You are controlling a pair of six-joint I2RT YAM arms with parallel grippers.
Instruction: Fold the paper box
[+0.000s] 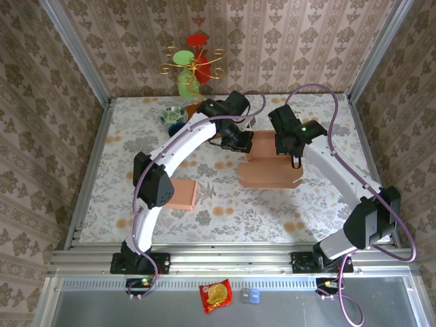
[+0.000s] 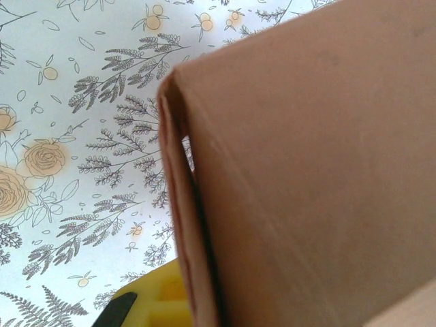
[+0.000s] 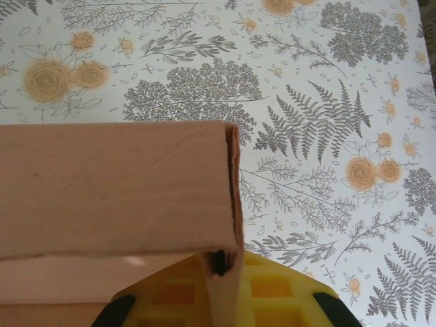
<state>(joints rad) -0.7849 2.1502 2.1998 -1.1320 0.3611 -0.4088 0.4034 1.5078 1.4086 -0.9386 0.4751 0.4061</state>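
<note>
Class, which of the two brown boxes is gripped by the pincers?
The bigger box, centre-right; the smaller box lies untouched further left.

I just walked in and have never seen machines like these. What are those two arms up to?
Two robot arms are folding a brown paper box in the middle of the flowered table. The right gripper is shut on one of the box's cardboard walls, pinching it between yellow fingers. The left gripper is also shut, at the box's far left corner, apparently holding a panel. A second brown box lies apart, to the left.
</note>
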